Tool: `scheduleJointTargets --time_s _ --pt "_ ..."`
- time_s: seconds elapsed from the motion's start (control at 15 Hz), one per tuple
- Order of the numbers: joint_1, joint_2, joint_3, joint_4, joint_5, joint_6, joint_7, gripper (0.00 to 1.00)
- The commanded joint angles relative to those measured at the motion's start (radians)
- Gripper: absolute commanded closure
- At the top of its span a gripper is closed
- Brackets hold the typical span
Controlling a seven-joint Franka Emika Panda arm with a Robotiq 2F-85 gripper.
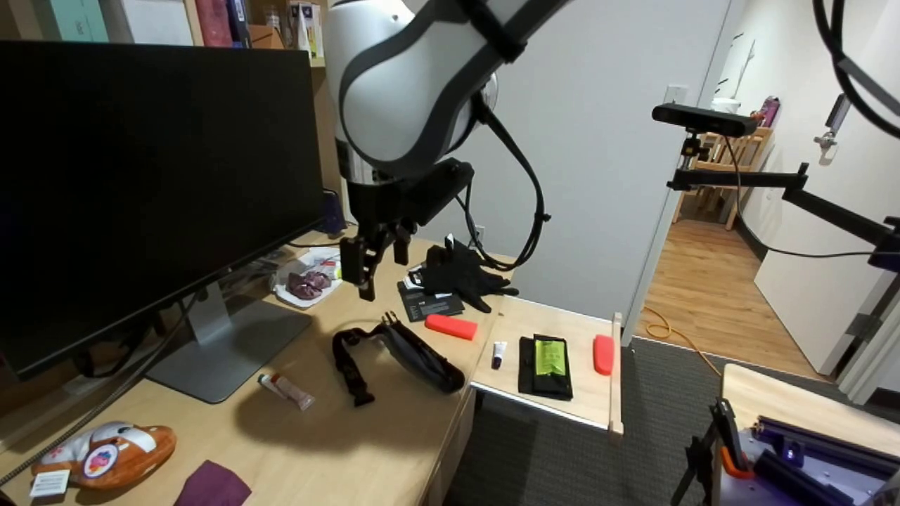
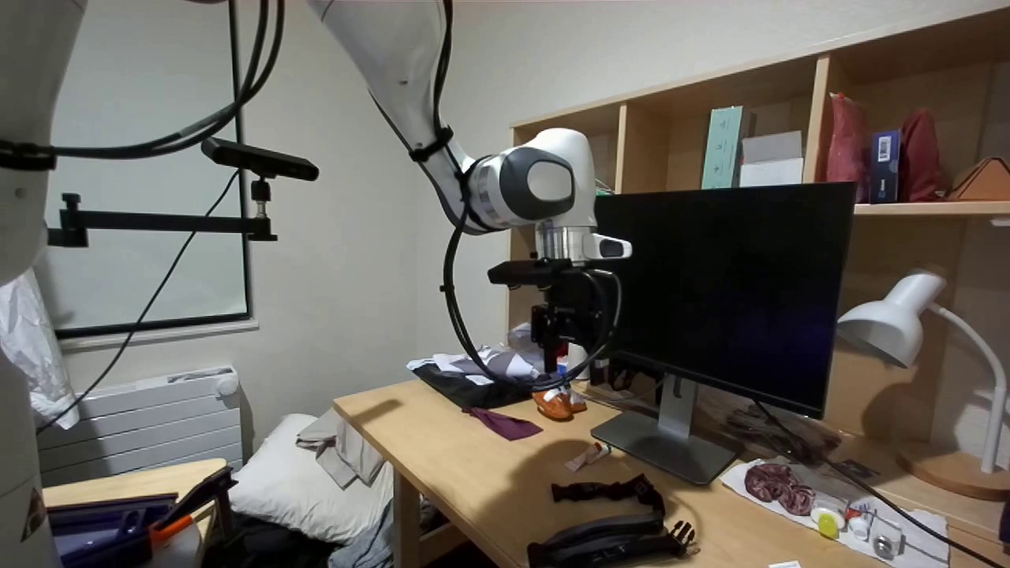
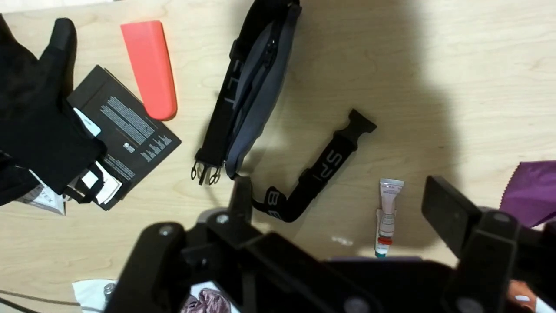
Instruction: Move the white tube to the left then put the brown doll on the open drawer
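Jaws parted wide, the gripper (image 1: 384, 273) hangs well apart from the brown doll (image 1: 133, 457), which lies on the desk (image 1: 337, 450), orange-toned, with round badge (image 1: 100, 462) and white tag (image 1: 50, 484). On the gripper's opposite side, the open drawer (image 1: 531, 320) holds a white tube (image 1: 498, 353); beneath the gripper lie a pinkish tube (image 3: 388, 213) and "SPI"-marked belt (image 3: 265, 93).

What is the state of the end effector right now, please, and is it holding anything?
End effector: open, holding nothing, above the desk.
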Motion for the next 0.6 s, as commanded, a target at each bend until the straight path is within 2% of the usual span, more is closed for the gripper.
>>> scheduleJointTargets --time_s 0.0,0.13,0.33,0.53 --pt "-0.008 0.071 0.017 0.037 0.053 0.060 0.012 0.00" --pt "-0.008 0.139 0.022 0.077 0.060 0.091 -0.011 0.00" --pt "0.014 0.237 0.005 0.137 0.033 0.169 0.035 0.00" --pt "0.018 0.325 0.015 0.212 0.051 0.172 0.023 0.00"
